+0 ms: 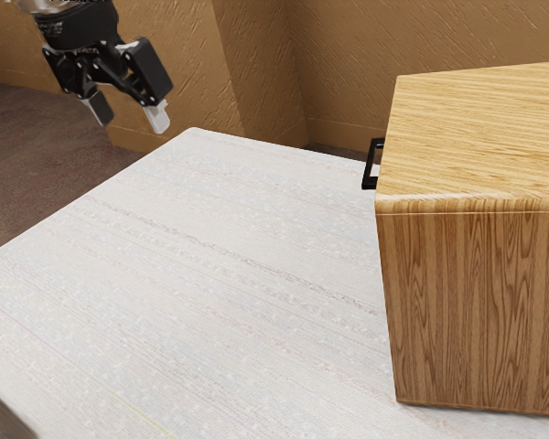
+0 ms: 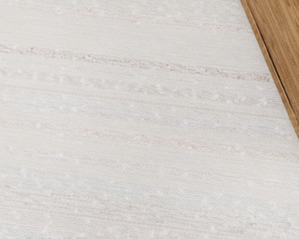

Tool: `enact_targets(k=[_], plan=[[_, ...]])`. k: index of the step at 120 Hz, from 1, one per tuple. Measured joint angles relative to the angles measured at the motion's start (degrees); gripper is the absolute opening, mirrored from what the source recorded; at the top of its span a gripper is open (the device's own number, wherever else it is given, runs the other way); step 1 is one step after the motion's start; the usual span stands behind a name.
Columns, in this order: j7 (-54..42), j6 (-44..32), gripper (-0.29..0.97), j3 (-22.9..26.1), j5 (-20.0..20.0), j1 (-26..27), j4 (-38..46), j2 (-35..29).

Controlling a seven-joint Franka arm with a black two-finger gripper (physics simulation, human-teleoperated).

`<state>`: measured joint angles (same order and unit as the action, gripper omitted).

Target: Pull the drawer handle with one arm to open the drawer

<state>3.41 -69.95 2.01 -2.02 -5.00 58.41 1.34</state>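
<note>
A wooden drawer cabinet (image 1: pixel 476 238) stands on the white table (image 1: pixel 210 274) at the exterior view's right. Its black handle (image 1: pixel 372 164) sticks out from the far face, past the cabinet's upper left corner. The drawer front itself is hidden from this side. My gripper (image 1: pixel 128 114) hangs high at the exterior view's upper left, above the table's far left corner and far from the handle. Its fingers are spread, with nothing between them. In the wrist view the white table (image 2: pixel 129 129) lies under my hand, with a strip of wooden surface (image 2: pixel 284 45) at one corner.
Brown panelled walls (image 1: pixel 284 55) rise behind the table, and a dark floor (image 1: pixel 27 155) lies at the exterior view's left. Wide bare tabletop stretches between my gripper and the cabinet.
</note>
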Motion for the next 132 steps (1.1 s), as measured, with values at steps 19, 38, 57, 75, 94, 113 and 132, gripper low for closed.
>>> enact_targets(k=[19, 38, 57, 75, 94, 113, 132], plan=[[0.68, 2.30, 0.68, 0.26, -0.01, 3.43, 1.24, 0.46], [1.26, 6.50, 0.68, -0.22, 0.81, 2.39, 1.42, 0.70], [0.79, 8.17, 0.68, -0.24, 1.24, -2.35, 1.55, 2.67], [-8.22, 0.84, 0.68, 0.36, 2.87, -1.29, 7.68, 3.95], [-9.87, -6.65, 0.68, 0.27, 8.00, 0.83, 8.86, 3.65], [-7.54, -7.54, 0.68, 0.11, 10.06, -0.68, 10.91, 1.76], [-0.67, -5.64, 0.68, -0.19, 12.65, -0.87, 10.66, 1.03]])
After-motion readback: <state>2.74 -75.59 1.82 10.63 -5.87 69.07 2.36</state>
